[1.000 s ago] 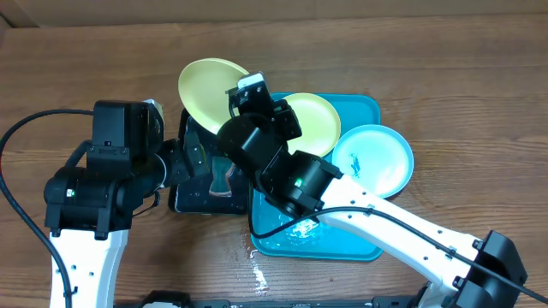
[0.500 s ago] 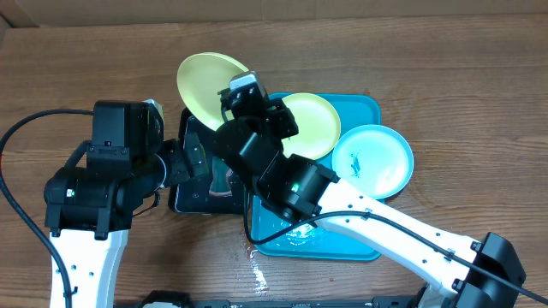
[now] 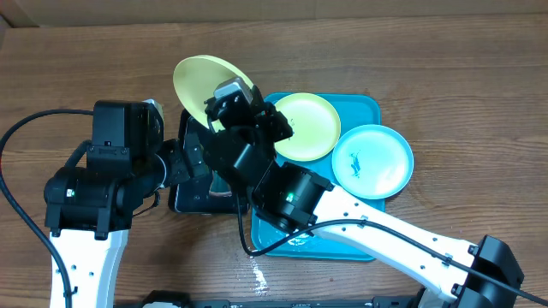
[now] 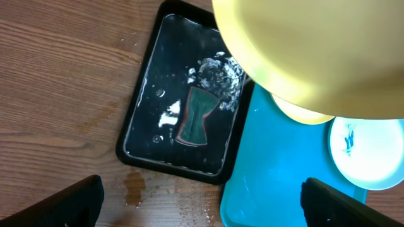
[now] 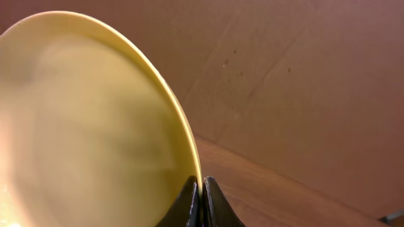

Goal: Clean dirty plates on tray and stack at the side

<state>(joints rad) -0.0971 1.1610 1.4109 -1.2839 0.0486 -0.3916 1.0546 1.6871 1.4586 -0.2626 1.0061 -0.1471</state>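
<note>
right gripper is pinched tight on the rim of a yellow-green plate, fingers pressed together with the thin edge between them. we see that plate lifted and tilted, up over the far end of the black tray, clear of the turquoise tray. from the right wrist view its face is a soft blur, so we can't say whether any smear is on it.

on the turquoise tray lies the second yellow-green plate, flat, near the far left corner. just beside it the light blue plate sits with a blue smear on its white centre, its edge hanging out over the tray's right rim above the wooden table.

left gripper hangs spread wide, nothing between its fingers, over the left side of the black tray. in that tray there's a film of water, a patch of foam and what looks like a green sponge lying flat. the two trays touch side by side. a few wet drops glisten on the table at the near edge.
</note>
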